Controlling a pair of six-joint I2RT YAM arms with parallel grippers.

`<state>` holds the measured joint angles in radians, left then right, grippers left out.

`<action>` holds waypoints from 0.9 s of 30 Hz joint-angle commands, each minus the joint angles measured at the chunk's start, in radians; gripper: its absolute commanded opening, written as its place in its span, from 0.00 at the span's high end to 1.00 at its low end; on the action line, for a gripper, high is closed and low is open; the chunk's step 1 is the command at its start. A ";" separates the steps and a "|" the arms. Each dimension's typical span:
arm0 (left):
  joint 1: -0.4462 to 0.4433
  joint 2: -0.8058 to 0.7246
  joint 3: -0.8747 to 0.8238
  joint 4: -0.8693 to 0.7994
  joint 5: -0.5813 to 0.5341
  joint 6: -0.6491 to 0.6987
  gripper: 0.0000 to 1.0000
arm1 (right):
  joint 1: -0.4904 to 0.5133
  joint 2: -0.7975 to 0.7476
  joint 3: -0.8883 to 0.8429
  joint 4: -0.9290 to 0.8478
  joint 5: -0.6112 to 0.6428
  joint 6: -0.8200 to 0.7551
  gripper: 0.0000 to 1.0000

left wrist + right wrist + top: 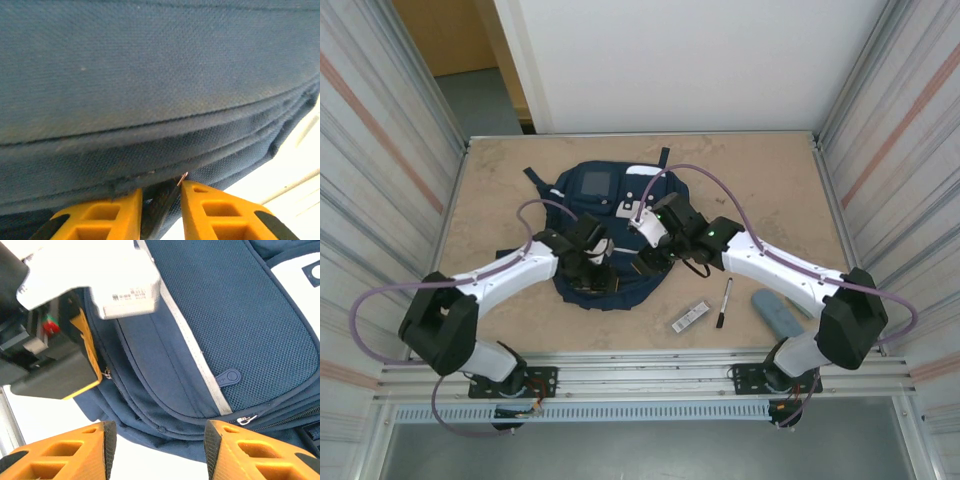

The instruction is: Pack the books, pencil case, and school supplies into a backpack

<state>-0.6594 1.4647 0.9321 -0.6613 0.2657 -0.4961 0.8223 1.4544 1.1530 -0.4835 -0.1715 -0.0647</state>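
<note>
Orange fingers of the left gripper (pixel 161 191) stand nearly together, pinched on a dark zip pull (pixel 157 212) with a glint of metal at its top. It sits at a seam of the backpack (pixel 150 75), which lies flat mid-table between the arms. The right gripper (pixel 159 440) hangs over the mesh pocket (pixel 240 330), jaws wide apart, nothing between them.

Woven navy cloth like this is soft and limp. I judge it will bunch and follow the pull rather than let the zip run, so the free gripper could pin the fabric just beside the zip track. The pull itself is small and easy to lose.

Out on the table (pixel 500 200), right of the backpack, lie the pencil case (pixel 780 312), pen (pixel 725 302) and white-and-black bar (pixel 691 317) — all light, and the soft case is best taken across its middle.
</note>
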 commanded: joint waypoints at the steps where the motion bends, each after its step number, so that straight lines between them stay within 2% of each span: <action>1: -0.021 0.023 0.033 -0.062 -0.070 0.004 0.79 | -0.005 -0.041 -0.025 0.027 0.012 -0.012 0.50; 8: -0.036 0.027 0.027 -0.061 -0.088 -0.007 0.78 | -0.012 -0.058 -0.051 0.044 0.014 -0.008 0.50; 13: -0.044 0.015 0.012 -0.049 -0.083 -0.037 0.95 | -0.020 -0.065 -0.066 0.076 0.008 -0.020 0.48; 15: -0.043 -0.029 0.011 -0.054 -0.096 -0.053 1.00 | -0.020 -0.078 -0.085 0.104 -0.026 -0.064 0.47; 20: -0.027 -0.166 0.005 -0.042 -0.053 -0.070 1.00 | -0.024 -0.103 -0.132 0.206 -0.046 -0.178 0.45; 24: 0.012 -0.239 -0.015 0.011 0.053 -0.084 1.00 | -0.038 -0.106 -0.162 0.231 -0.261 -0.410 0.44; 27: 0.015 -0.263 -0.015 0.020 0.063 -0.083 1.00 | -0.011 -0.088 -0.180 0.280 -0.222 -0.476 0.44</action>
<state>-0.6437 1.2335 0.9287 -0.6567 0.2619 -0.5648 0.7952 1.3743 0.9913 -0.2687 -0.3382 -0.3836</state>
